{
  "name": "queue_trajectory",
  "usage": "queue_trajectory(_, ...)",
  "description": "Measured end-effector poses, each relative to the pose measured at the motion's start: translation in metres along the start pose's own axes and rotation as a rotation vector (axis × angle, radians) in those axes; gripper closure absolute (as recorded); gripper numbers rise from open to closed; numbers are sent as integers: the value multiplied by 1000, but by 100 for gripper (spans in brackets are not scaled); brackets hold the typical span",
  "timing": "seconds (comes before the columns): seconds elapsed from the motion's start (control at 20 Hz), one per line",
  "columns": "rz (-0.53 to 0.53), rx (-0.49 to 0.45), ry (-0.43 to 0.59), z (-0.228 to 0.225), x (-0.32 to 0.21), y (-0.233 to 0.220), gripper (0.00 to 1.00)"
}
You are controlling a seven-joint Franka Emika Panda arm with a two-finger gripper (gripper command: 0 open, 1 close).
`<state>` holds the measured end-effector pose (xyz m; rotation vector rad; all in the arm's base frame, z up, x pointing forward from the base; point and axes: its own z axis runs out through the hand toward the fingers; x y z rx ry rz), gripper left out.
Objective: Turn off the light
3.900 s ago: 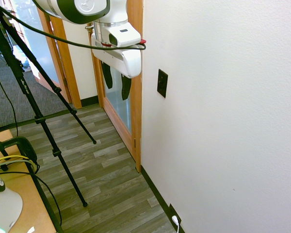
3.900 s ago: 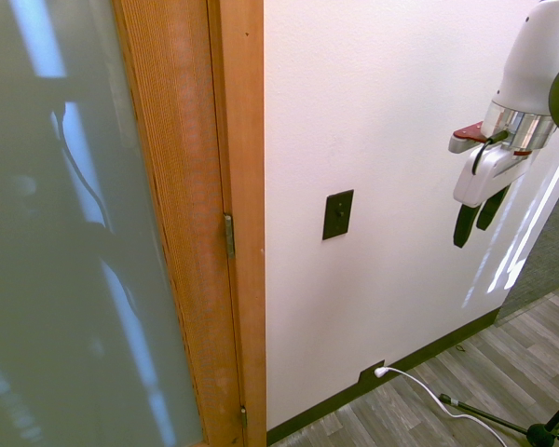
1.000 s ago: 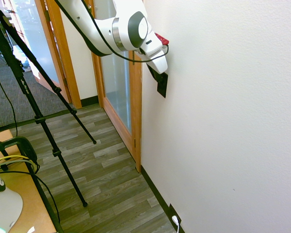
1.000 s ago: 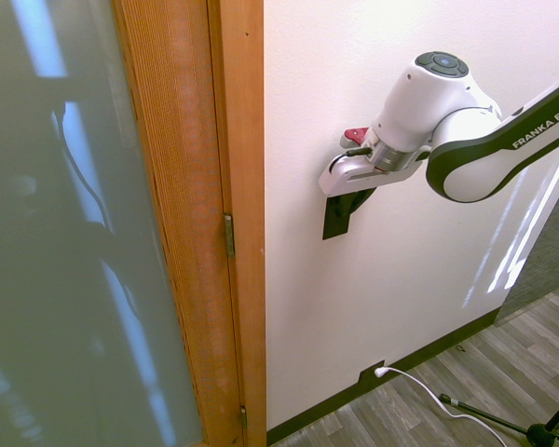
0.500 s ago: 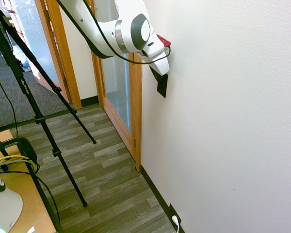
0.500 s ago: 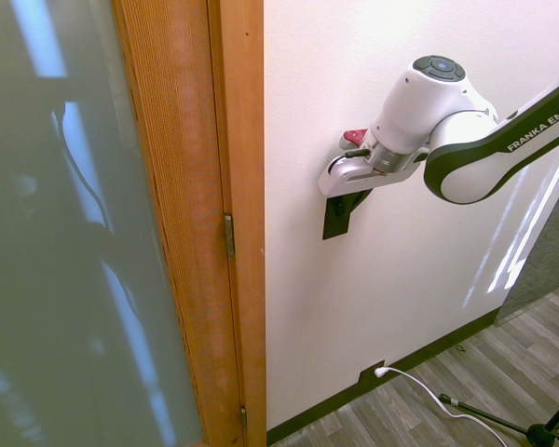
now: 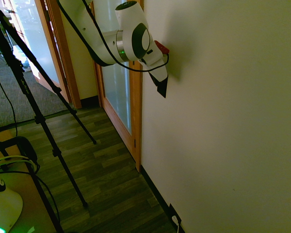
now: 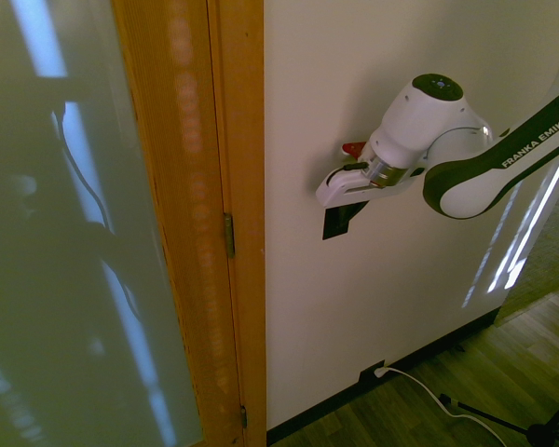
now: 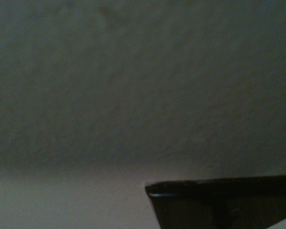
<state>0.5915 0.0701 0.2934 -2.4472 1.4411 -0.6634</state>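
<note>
Here, the gripper (image 8: 347, 207) is at the black switch plate (image 8: 334, 226), its closed fingers in front of the plate's upper part; whether they touch it cannot be told. The plate is upright on the pale wall (image 8: 401, 289), beside the wooden door frame (image 8: 245, 307), its lower part exposed. The hand's white body hides the plate's top edge in part. Low on the same wall, near the floor (image 8: 484, 372), a dark outlet plate (image 8: 365, 373) bears a white plug (image 8: 381, 372) with its cord. The room is dim, with bright streaks on the wall and the frosted glass (image 8: 65, 279). In the wrist view, a dark plate corner shows against the shaded wall.
</note>
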Motion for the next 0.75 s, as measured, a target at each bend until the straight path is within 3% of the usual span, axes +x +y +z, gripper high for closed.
queue_trajectory(0.4, 26, 41, 41, -83, -10, 60, 100)
queue_trajectory(0.75, 44, 22, 10, -108, -49, 113, 100)
